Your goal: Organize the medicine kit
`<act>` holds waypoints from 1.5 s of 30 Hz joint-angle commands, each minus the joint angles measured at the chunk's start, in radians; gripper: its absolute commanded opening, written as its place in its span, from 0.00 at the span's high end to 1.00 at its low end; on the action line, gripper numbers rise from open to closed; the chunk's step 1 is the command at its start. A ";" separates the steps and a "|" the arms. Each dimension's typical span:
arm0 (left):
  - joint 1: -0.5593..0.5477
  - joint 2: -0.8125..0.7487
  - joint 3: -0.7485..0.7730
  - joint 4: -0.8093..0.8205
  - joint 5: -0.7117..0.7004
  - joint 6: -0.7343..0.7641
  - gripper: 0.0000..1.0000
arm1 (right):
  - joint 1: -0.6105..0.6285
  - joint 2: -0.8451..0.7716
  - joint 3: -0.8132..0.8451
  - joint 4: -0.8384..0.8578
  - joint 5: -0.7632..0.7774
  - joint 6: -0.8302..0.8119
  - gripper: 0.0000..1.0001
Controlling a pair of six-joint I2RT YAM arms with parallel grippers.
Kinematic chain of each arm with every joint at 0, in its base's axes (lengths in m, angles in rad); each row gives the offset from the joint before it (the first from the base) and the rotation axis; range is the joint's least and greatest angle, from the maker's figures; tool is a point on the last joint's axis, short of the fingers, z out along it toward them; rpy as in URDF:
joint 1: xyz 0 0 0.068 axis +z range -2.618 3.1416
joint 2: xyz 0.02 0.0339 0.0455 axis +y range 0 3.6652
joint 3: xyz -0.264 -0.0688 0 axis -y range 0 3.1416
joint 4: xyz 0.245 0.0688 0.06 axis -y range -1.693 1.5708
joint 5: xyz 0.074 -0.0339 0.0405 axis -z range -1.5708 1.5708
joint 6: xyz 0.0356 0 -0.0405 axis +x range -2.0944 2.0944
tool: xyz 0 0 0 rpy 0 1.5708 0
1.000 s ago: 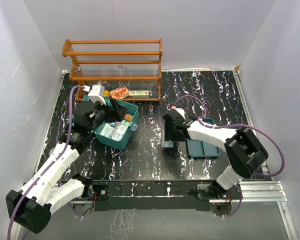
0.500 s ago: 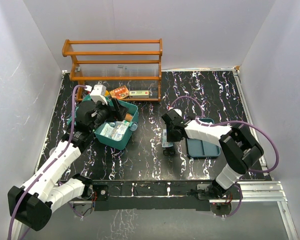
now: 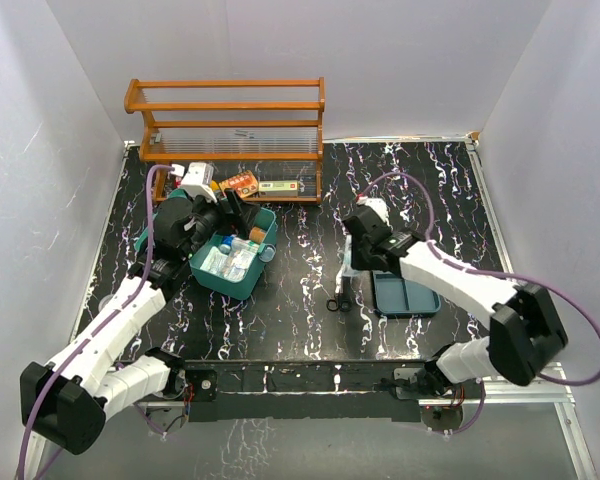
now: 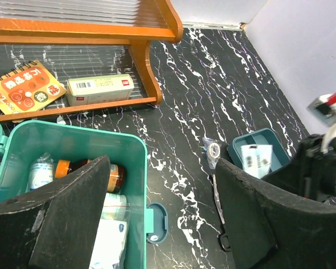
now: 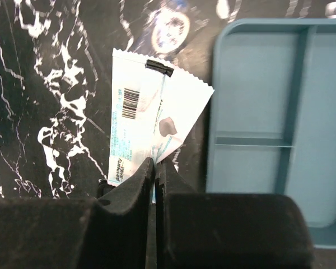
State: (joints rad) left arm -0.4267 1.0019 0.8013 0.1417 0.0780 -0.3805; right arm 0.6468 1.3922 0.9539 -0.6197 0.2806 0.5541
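Observation:
The medicine kit's teal box (image 3: 263,259) stands open at the left with bottles and white packs inside; its rim (image 4: 73,132) lies under my left gripper (image 4: 162,165), which hovers open and empty over the box's right edge. The darker insert tray (image 3: 405,297) (image 5: 257,95) lies on the table at the right. My right gripper (image 5: 155,162) is shut on the bottom edge of a white sachet (image 5: 140,112), held just left of the tray (image 3: 348,268). Scissors (image 3: 338,298) lie on the table below it.
An orange wooden rack (image 3: 230,120) stands at the back with an orange notebook (image 4: 22,87) and a small carton (image 4: 98,87) on its bottom shelf. A tape roll in a clear bag (image 5: 169,28) lies beside the tray's far corner. White walls enclose the table.
My right gripper has shut on the white sachet and lifted it, the arm swinging right and toward the back. The left gripper has shifted slightly toward the rack, still open.

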 commanded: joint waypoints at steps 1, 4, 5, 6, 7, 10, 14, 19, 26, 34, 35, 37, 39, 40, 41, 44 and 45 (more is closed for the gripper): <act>0.005 0.015 -0.003 0.065 0.020 0.027 0.26 | -0.048 -0.101 0.043 -0.106 0.136 -0.020 1.00; 0.005 0.028 0.000 0.072 0.023 0.032 0.26 | -0.080 -0.124 0.039 -0.189 0.151 -0.015 1.00; 0.005 0.033 -0.001 0.076 0.025 0.032 0.26 | -0.089 -0.127 0.039 -0.219 0.151 -0.007 1.00; 0.005 0.035 -0.002 0.083 0.028 0.032 0.26 | -0.096 -0.130 0.040 -0.258 0.146 0.001 1.00; 0.005 0.038 -0.004 0.088 0.031 0.031 0.26 | -0.098 -0.133 0.037 -0.284 0.137 0.010 1.00; 0.005 0.049 -0.007 0.090 0.037 0.031 0.26 | -0.101 -0.136 0.028 -0.342 0.105 0.036 1.00; 0.005 0.055 -0.014 0.090 0.042 0.031 0.26 | -0.101 -0.110 -0.003 -0.392 0.099 0.062 1.00; 0.005 0.055 -0.019 0.089 0.037 0.038 0.26 | -0.102 -0.047 -0.004 -0.410 0.130 0.078 1.00; 0.005 0.051 -0.027 0.090 0.029 0.042 0.25 | -0.101 0.075 0.009 -0.410 0.094 0.055 1.00; 0.005 0.045 -0.025 0.079 0.020 0.056 0.25 | -0.101 0.164 0.049 -0.241 0.007 -0.046 1.00; 0.006 0.044 -0.025 0.077 0.018 0.058 0.25 | -0.101 0.173 0.054 -0.212 -0.006 -0.058 1.00; 0.005 0.042 -0.023 0.073 0.015 0.062 0.25 | -0.101 0.195 0.072 -0.169 -0.031 -0.077 1.00; 0.005 0.038 -0.024 0.067 0.011 0.063 0.25 | -0.101 0.213 0.087 -0.136 -0.051 -0.091 1.00; 0.005 0.036 -0.025 0.064 0.010 0.063 0.25 | -0.101 0.220 0.097 -0.126 -0.059 -0.097 1.00; 0.005 0.036 -0.025 0.061 0.009 0.064 0.25 | -0.101 0.223 0.102 -0.117 -0.062 -0.104 1.00; 0.005 0.032 -0.027 0.056 0.008 0.065 0.25 | -0.101 0.223 0.114 -0.130 -0.050 -0.108 1.00; 0.006 0.030 -0.028 0.054 0.007 0.065 0.25 | -0.101 0.221 0.120 -0.154 -0.039 -0.101 1.00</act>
State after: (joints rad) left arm -0.4267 1.0622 0.7822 0.1925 0.0937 -0.3325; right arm 0.5480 1.6238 1.0183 -0.7990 0.2348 0.4690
